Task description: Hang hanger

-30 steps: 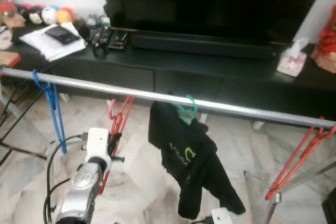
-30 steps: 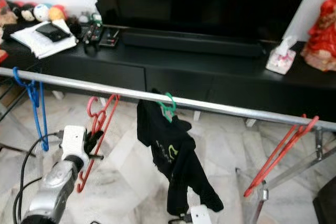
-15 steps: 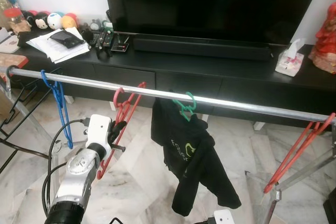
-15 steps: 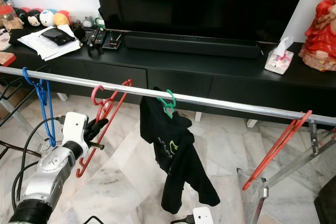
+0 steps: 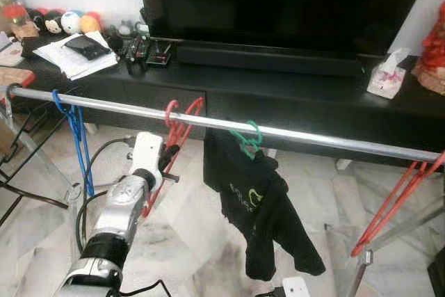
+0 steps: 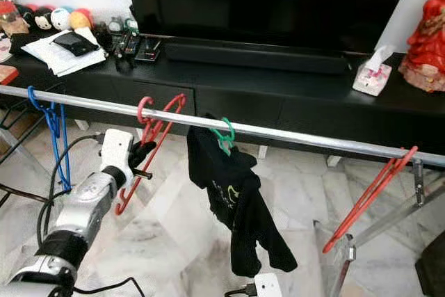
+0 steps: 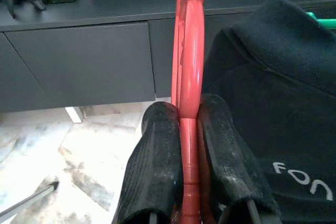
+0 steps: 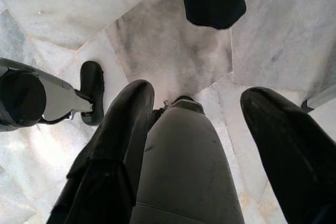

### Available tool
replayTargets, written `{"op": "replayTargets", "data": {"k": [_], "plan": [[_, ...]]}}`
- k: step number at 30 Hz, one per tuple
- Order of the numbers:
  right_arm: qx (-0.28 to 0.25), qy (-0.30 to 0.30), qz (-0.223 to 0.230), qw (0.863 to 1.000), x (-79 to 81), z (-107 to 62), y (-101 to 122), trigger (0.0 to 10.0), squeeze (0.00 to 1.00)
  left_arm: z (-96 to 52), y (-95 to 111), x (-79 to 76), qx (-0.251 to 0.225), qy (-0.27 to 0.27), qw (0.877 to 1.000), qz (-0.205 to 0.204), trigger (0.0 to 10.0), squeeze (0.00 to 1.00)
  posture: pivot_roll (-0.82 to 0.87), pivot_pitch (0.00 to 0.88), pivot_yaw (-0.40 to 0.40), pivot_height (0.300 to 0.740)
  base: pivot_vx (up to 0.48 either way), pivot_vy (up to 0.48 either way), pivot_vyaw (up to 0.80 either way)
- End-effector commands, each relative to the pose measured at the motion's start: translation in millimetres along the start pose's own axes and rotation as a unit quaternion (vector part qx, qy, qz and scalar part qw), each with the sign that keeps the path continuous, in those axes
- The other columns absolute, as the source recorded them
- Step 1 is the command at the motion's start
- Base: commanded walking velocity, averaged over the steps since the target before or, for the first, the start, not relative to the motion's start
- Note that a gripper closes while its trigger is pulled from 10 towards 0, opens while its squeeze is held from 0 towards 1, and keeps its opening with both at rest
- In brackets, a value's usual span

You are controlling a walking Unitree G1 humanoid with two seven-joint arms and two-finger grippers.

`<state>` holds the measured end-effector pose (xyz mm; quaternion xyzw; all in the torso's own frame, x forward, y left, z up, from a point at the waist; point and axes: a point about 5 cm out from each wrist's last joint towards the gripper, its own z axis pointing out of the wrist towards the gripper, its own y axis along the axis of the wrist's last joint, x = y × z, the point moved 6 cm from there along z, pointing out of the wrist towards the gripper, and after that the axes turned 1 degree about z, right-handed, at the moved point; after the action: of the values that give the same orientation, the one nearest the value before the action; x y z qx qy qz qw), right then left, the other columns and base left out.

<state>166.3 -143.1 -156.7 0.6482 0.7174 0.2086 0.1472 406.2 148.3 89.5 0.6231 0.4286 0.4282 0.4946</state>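
Observation:
A red hanger (image 5: 175, 140) is pinched in my left gripper (image 5: 167, 159), whose two black fingers (image 7: 157, 161) are shut on its shoulder. The hanger's hook (image 6: 143, 108) sits at the silver rail (image 5: 313, 137), just left of a green hanger (image 5: 245, 145) carrying a black garment (image 5: 261, 213). Whether the hook rests on the rail I cannot tell. A blue hanger (image 5: 78, 140) hangs further left and another red hanger (image 5: 396, 203) at the rail's right end. My right gripper (image 8: 194, 103) hangs open over the marble floor (image 8: 173, 51).
A black TV console (image 5: 278, 92) with a large TV (image 5: 292, 5) stands behind the rail. Papers, remotes and small toys (image 5: 76, 50) lie at its left end, a tissue pack (image 5: 387, 74) and a red figurine (image 6: 421, 36) at its right. The rack's legs (image 5: 396, 231) cross at lower right.
My left arm has carried the red hanger up and to the right, closer to the green hanger; its hook now sits at rail height. The camera has shifted slightly.

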Motion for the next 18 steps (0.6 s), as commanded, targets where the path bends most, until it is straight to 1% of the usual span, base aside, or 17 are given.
{"op": "replayTargets", "data": {"k": [1, 6, 8, 11, 15, 18], "plan": [[0.013, -0.001, 0.005, 1.0, -1.5, -1.3, -8.4, 10.0, 0.0, 2.7, 6.3, 4.0, -0.009, 0.009, 1.0, 0.011, 10.0, 0.0, -0.07, 0.06, -0.015, 0.74, 0.0, 0.0, 0.0], [0.012, -0.001, 0.003, 1.0, -2.1, -1.2, -7.7, 10.0, 0.0, 9.2, 9.2, 16.6, -0.003, 0.047, 0.999, 0.001, 10.0, 0.0, -0.07, 0.059, -0.015, 0.74, 0.0, 0.0, 0.0], [0.012, -0.001, 0.004, 1.0, -2.2, -1.1, -7.2, 10.0, 0.0, 10.2, 9.5, 18.4, -0.001, 0.052, 0.999, 0.001, 10.0, 0.0, -0.07, 0.058, -0.013, 0.74, 0.0, 0.0, 0.0], [0.012, -0.001, 0.005, 1.0, -2.2, -1.1, -7.0, 10.0, 0.0, 10.8, 7.5, 18.3, 0.004, 0.052, 0.999, -0.002, 10.0, 0.0, -0.07, 0.059, -0.011, 0.74, 0.0, 0.0, 0.0], [0.013, -0.001, 0.005, 1.0, -2.1, -1.1, -7.1, 10.0, 0.0, 9.5, -5.1, 16.3, 0.03, 0.052, 0.998, 0.004, 10.0, 0.0, -0.07, 0.059, -0.011, 0.74, 0.0, 0.0, 0.0], [0.013, 0.0, 0.005, 1.0, -1.9, -1.0, -7.1, 10.0, 0.0, 8.4, -11.5, 14.9, 0.038, 0.054, 0.998, 0.002, 10.0, 0.0, -0.07, 0.059, -0.011, 0.74, 0.0, 0.0, 0.0]]}}
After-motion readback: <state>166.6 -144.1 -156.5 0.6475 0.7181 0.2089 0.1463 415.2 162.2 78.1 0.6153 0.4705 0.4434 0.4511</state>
